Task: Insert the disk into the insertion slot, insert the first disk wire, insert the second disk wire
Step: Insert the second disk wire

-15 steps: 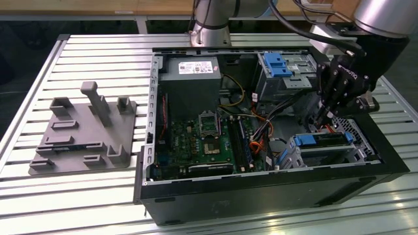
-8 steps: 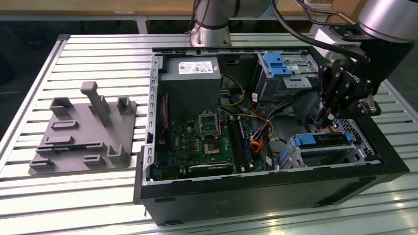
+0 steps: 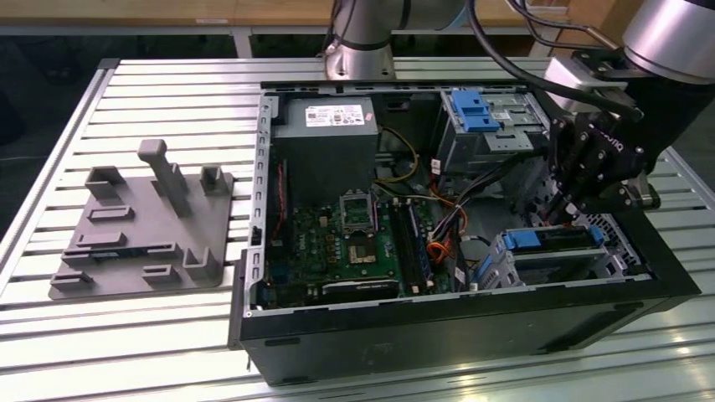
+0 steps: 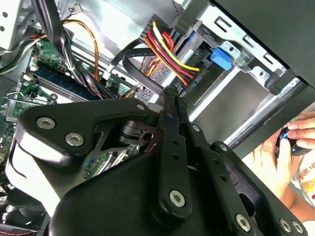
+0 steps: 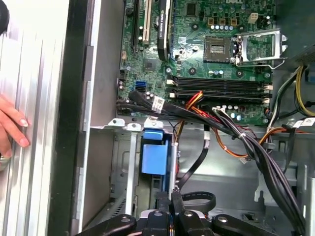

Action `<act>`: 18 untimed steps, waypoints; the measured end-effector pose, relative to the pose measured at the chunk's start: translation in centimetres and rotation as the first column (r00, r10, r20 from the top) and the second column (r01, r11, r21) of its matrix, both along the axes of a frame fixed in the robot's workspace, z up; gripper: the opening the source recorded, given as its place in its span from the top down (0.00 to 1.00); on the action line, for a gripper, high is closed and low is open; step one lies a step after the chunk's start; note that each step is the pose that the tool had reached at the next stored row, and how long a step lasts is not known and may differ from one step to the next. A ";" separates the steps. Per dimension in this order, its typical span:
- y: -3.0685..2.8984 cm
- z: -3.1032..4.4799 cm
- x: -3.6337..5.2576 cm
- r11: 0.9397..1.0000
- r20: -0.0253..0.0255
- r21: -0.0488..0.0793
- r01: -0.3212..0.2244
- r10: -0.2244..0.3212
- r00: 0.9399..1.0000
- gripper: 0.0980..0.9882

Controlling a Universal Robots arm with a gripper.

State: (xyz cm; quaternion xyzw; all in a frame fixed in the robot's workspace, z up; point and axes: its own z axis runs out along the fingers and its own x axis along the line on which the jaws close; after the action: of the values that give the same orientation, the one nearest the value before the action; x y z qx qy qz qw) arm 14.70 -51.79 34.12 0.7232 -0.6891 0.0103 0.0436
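Pincer [image 3: 572, 219]: black, reaching down into the open case [image 3: 447, 335] at the exterior view's right; fingers nearly closed, probably on the flat black wire at their tips in the second wrist view [image 4: 172, 98].

Disk [image 3: 547, 240]: just below the fingertips, blue-framed, seated in the slot [image 3: 604, 260], the low perforated cage at the case's near right corner. In the first wrist view its blue handle end [image 5: 152, 155] lay just ahead of the pincer.

Cables [image 5: 236, 132]: black bundle with orange and red leads, crossing ahead of the pincer over the slot's inner end; a flat black wire [image 5: 197, 164] curled down toward the fingertips.

Motherboard [image 3: 347, 243]: beyond the cables.

Taller cage [image 3: 491, 126] with blue clip: behind the pincer, far corner.

Grey fixture [image 3: 146, 234]: on the table [image 3: 167, 92], well apart from the pincer.

Hand [image 5: 12, 125]: outside the case wall.
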 end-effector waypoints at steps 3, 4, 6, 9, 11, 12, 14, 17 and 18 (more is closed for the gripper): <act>-0.32 0.00 -0.02 1.000 0.000 0.003 0.004 -0.004 1.000 0.95; -0.32 0.00 -0.04 1.000 0.000 0.003 0.004 -0.004 1.000 0.95; -0.32 0.00 -0.04 1.000 0.000 0.003 0.005 -0.005 1.000 0.95; -0.32 0.00 -0.04 1.000 0.000 0.003 0.005 -0.005 1.000 0.95; -0.32 0.00 -0.04 1.000 0.000 0.003 0.005 -0.005 1.000 0.95; -0.33 0.00 -0.04 1.000 0.000 0.004 0.005 -0.005 1.000 0.95; -0.44 0.00 -0.05 1.000 0.000 0.021 0.005 -0.005 1.000 0.95; -0.65 0.00 -0.05 0.999 0.000 0.051 0.005 -0.005 1.000 0.95; -0.74 0.00 -0.05 0.999 0.000 0.054 0.005 -0.005 1.000 0.95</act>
State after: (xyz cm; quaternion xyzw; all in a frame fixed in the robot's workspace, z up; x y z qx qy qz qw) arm 14.64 -52.53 34.12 0.7225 -0.6909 -0.0084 0.0238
